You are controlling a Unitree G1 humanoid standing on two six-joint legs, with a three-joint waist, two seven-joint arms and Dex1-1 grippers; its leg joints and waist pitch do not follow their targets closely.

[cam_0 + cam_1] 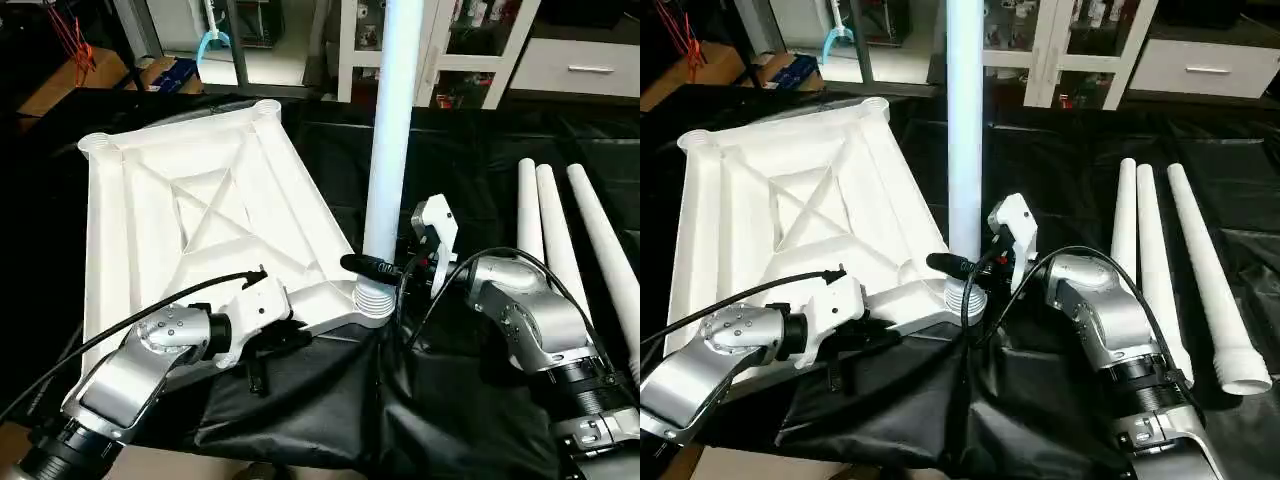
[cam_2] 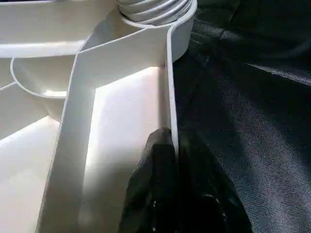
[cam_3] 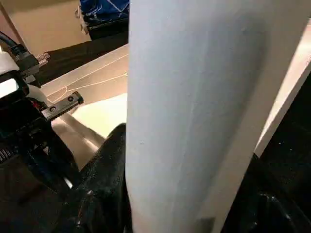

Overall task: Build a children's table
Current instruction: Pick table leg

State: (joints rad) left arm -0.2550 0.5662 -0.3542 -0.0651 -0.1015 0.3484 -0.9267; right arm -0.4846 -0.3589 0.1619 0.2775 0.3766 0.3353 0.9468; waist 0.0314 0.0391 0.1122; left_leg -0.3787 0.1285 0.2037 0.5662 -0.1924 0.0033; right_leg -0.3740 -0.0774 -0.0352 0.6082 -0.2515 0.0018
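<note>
White tabletop (image 1: 190,220) lies ribs-up; one leg (image 1: 392,150) stands upright, held at its near corner socket (image 1: 372,305), not yet seated; three legs (image 1: 1160,260) lie beside.

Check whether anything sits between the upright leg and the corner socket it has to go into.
Nothing visible does. The long white plastic tube leg stands upright with its lower end at, not yet in, the round corner socket of the white ribbed plastic tabletop, right hand around it.

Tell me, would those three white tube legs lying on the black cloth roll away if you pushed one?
Probably yes. The three loose legs are round, smooth tubes, so a sideways push would likely roll them. They taper, so each might curve rather than run straight. The rumpled black cloth may slow them. They look hollow, so probably light and stiff.
</note>
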